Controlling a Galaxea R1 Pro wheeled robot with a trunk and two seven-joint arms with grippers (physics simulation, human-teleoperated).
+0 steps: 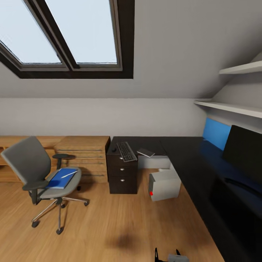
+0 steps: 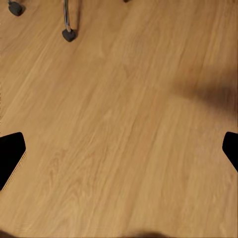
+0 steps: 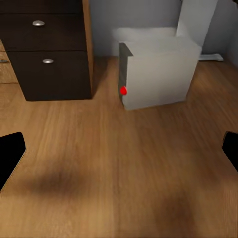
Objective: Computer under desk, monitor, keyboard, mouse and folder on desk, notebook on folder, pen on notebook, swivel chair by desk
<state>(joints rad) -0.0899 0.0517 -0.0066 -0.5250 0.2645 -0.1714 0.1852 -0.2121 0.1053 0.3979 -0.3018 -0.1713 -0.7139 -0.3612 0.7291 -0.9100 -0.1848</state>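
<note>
The floor [image 1: 109,225] is smooth, light wood planking with a fine grain and a soft sheen. The tabletop [image 1: 196,163] is glossy black, mirroring the blue panel [image 1: 216,133] at its 12 o'clock edge. The swivel chair [image 1: 40,171] has matt grey padding, probably cloth, on a shiny chrome base. The computer [image 3: 156,72] looks like matt grey plastic or painted metal. The drawer cabinet [image 1: 85,154] shows a smooth, dark finish.

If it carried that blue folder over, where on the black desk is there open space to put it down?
The desk looks bare along its long stretch, between the flat grey item near the corner and the monitor further along. The short end above the drawers is crowded: the keyboard and a small dark mouse lie there. The folder lies on the swivel chair.
</note>
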